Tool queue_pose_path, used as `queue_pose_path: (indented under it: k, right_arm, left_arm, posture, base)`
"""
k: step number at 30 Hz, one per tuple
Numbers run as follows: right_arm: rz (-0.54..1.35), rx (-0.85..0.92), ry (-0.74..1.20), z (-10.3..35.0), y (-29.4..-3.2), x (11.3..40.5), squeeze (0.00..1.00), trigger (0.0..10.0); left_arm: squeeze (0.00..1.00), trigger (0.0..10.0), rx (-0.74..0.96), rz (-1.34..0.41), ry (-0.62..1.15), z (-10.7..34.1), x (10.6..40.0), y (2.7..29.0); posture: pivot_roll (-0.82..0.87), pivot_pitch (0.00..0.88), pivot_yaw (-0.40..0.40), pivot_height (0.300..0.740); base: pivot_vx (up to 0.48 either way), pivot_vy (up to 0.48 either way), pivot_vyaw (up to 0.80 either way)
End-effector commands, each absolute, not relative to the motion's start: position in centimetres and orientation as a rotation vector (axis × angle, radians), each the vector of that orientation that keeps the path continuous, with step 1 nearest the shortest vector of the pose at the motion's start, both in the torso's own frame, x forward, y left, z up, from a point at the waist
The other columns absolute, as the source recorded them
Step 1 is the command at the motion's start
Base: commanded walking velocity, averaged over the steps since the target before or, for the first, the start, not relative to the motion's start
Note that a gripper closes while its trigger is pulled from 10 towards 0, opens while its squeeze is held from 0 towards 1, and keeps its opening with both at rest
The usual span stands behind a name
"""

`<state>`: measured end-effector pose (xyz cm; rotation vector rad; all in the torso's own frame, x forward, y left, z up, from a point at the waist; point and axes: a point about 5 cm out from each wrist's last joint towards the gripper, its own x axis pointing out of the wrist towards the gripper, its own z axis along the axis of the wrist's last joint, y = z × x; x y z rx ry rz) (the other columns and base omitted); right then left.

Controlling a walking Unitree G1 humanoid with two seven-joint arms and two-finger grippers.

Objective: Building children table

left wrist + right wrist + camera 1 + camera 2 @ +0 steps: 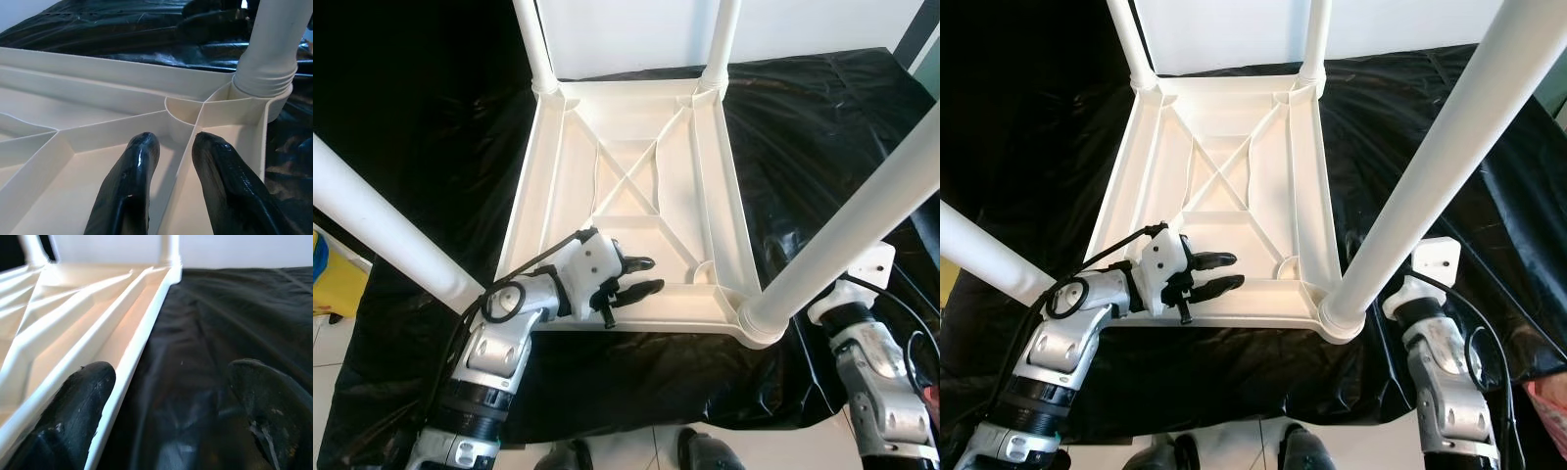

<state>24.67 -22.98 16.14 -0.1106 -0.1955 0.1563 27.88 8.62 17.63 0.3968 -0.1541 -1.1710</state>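
Upside down on black sheeting, the tabletop (pixel 636 186) carries four legs. Left hand (pixel 641 276) sits narrow over the near rim; right hand (pixel 171 416), wide, straddles the right rim – seemingly to steady it. Press the near-right leg (pixel 842 245) squarely into its socket – legs crowd both arms.

My head views are bright and sharp, lit evenly from above; the upturned white table (pixel 636 186) nearly blows out, while the black sheet (pixel 803 127) under it throws back small wrinkled glints. Straight table legs bow slightly toward the frame edges. My left pincer (pixel 171 147) shows a gloss streak on one finger. My right pincer (pixel 171 396) is close, soft and out of focus, its surroundings dim.
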Motion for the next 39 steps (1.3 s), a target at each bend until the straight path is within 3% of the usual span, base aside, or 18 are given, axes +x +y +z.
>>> queue_pose_path:
  k: [1,14,15,21,25,39]
  right_arm:
    - [0.181,-0.094,-0.162,15.7,-23.2,24.1,1.0,10.0]
    - [0.398,-0.165,0.026,15.3,-25.4,21.2,1.0,10.0]
    - [0.434,-0.168,0.041,15.4,-25.3,20.7,0.0,10.0]
    - [0.588,-0.155,0.118,15.8,-25.2,18.9,0.0,10.0]
    - [0.745,-0.136,0.143,16.4,-23.4,18.4,0.0,10.0]
    - [0.9,-0.121,0.07,17.4,-20.0,19.4,0.0,10.0]
  left_arm:
    - [0.0,10.0,0.359,-1.049,-0.185,18.0,28.1,9.3]
    - [0.0,10.0,0.329,-1.013,-0.222,19.2,27.7,9.5]
    - [0.0,10.0,0.33,-1.017,-0.231,19.3,27.6,9.4]
    - [0.0,10.0,0.316,-1.033,-0.219,19.1,27.3,9.2]
    - [0.0,10.0,0.351,-1.065,-0.185,18.5,27.1,9.2]
    - [0.0,10.0,0.366,-1.067,-0.146,18.0,27.0,9.1]
  posture:
    - [-0.12,0.169,0.058,0.74]
    - [-0.14,0.175,0.064,0.74]
    - [-0.14,0.177,0.07,0.74]
    - [-0.14,0.178,0.072,0.74]
    - [-0.14,0.174,0.074,0.74]
    - [-0.13,0.173,0.07,0.74]
  base:
    - [0.0,0.0,0.0]
    - [0.0,0.0,0.0]
    - [0.0,0.0,0.0]
    - [0.0,0.0,0.0]
    - [0.0,0.0,0.0]
    - [0.0,0.0,0.0]
